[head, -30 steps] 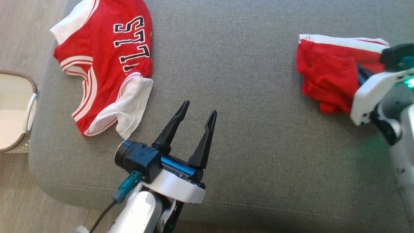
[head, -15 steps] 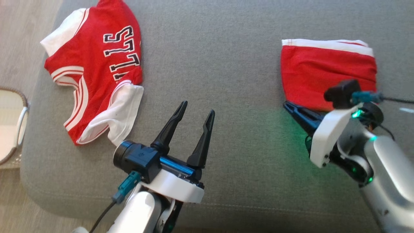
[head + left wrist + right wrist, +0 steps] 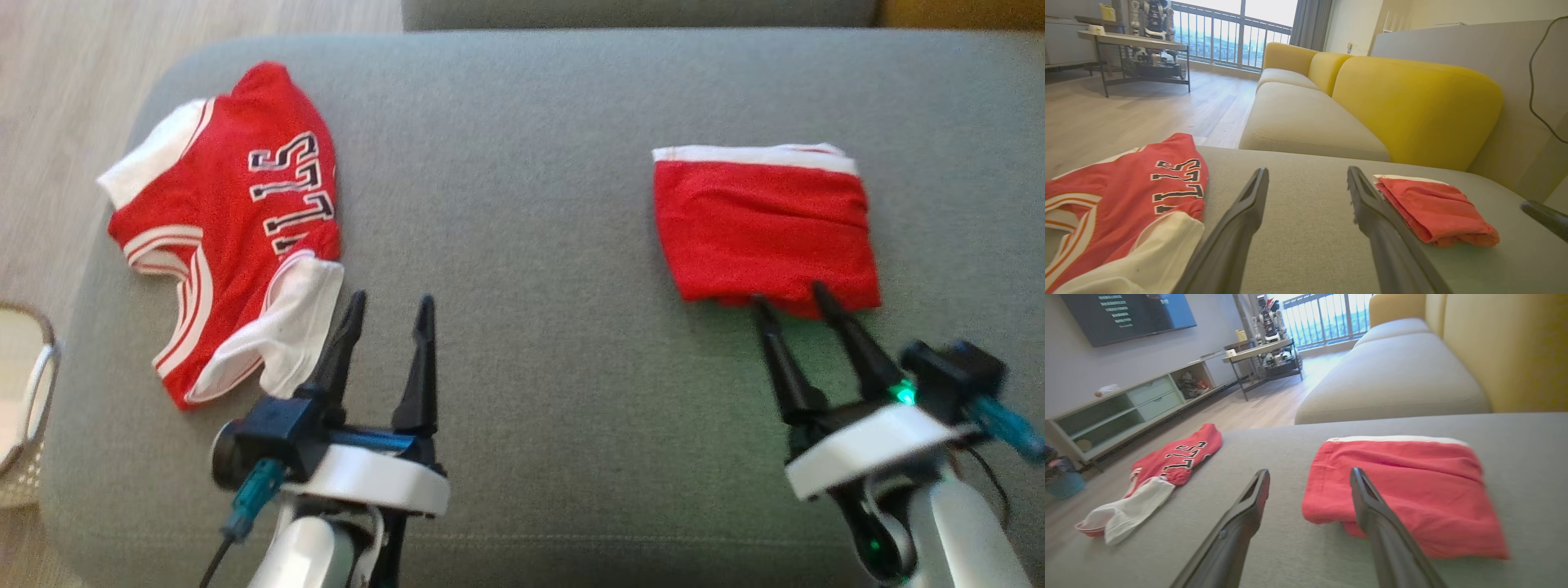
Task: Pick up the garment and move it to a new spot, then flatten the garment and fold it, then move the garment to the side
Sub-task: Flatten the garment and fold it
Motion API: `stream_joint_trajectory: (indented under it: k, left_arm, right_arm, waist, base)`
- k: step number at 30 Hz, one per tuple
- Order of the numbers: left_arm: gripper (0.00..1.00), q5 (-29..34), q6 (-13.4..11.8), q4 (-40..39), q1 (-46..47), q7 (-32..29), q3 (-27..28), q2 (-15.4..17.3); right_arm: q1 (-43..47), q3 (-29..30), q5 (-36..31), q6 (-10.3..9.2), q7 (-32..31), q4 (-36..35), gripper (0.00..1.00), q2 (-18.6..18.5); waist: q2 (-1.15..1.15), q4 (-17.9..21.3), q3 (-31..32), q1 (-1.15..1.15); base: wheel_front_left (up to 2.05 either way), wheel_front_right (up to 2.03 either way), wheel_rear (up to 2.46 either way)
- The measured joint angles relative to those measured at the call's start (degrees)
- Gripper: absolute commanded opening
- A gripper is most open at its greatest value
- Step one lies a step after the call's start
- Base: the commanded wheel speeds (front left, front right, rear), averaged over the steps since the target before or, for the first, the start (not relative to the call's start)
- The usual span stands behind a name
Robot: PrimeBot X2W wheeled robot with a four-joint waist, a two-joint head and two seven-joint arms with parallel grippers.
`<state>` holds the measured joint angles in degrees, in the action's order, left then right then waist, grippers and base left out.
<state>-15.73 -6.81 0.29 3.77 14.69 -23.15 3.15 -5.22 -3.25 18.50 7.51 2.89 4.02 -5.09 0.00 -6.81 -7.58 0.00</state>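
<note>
The garment (image 3: 763, 233), red with a white band along its far edge, lies folded in a flat rectangle on the right of the grey cushion (image 3: 522, 204). My right gripper (image 3: 789, 296) stands open at its near edge, fingertips just touching or overlapping the hem, nothing held. In the right wrist view the garment (image 3: 1404, 482) lies just past and right of the open right gripper (image 3: 1309, 473). My left gripper (image 3: 391, 298) is open and empty at the lower left; its wrist view shows the garment (image 3: 1433, 208) beyond the left gripper (image 3: 1307, 171).
A red and white jersey (image 3: 237, 220) with black letters lies spread on the cushion's left, its white sleeve close to my left fingers. A woven basket (image 3: 28, 408) stands on the floor at the left. A yellow sofa back (image 3: 1412, 106) rises behind.
My right gripper has opened, let go of the red garment and drawn back to its near edge. The garment went from bunched to folded flat. The head view has shifted.
</note>
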Motion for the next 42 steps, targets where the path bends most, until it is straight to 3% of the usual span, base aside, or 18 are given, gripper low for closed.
stream_joint_trajectory:
  k: [1, 4, 14, 24, 42]
  left_arm:
    - [1.0, 0.31, -0.77, -0.02, -1.08, 0.0, 1.15, 0.25]
    - [1.0, 1.75, -1.14, -0.18, -3.41, 0.0, 2.2, 0.66]
    - [1.0, 7.26, -0.23, -2.13, -8.93, 0.0, 3.69, 1.6]
    - [1.0, 11.02, -1.38, -3.47, -10.73, 0.0, 4.8, 1.36]
    - [1.0, 11.07, -2.23, -1.91, -11.68, 0.0, 6.31, 0.47]
  right_arm:
    - [1.66, 2.63, -3.48, 0.0, 3.78, 0.09, 1.0, 0.6]
    - [3.47, 4.87, -5.98, 0.0, 7.49, 0.98, 1.0, 1.32]
    - [6.97, 10.31, -15.06, 0.0, 11.37, 2.29, 1.0, 2.1]
    - [9.83, 10.8, -16.41, 0.0, 11.56, 1.02, 1.0, 2.56]
    - [10.65, 10.35, -16.42, 0.0, 11.57, 1.02, 1.0, 2.66]
  waist:
    - [0.0, 0.69, 1.31, 0.0]
    - [0.0, 1.81, 3.23, 0.0]
    - [0.0, 5.19, 7.72, 0.0]
    - [0.0, 5.79, 8.89, 0.0]
    - [0.0, 4.74, 9.49, 0.0]
  base:
    - [0.0, 0.0, 0.0]
    - [0.0, 0.0, 0.0]
    - [0.0, 0.0, 0.0]
    - [0.0, 0.0, 0.0]
    - [0.0, 0.0, 0.0]
